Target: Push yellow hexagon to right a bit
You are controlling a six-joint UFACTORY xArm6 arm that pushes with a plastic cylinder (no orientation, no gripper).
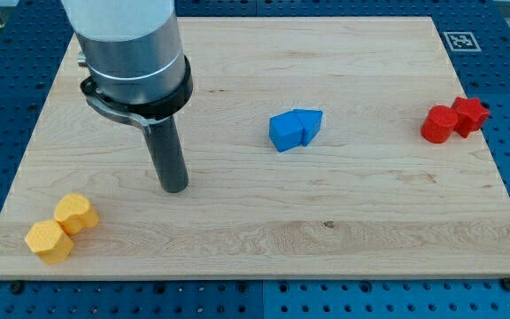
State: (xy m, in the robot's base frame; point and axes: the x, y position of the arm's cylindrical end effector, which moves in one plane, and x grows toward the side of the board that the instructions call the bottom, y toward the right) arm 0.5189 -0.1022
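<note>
Nothing pushed yet: my tip rests bare on the pale wooden board, touching no block, with the yellow hexagonal and heart-shaped blocks touching each other well down to its view's left, so the whole rightward nudge remains.

Pale grained wooden board; matt dark rod.
</note>
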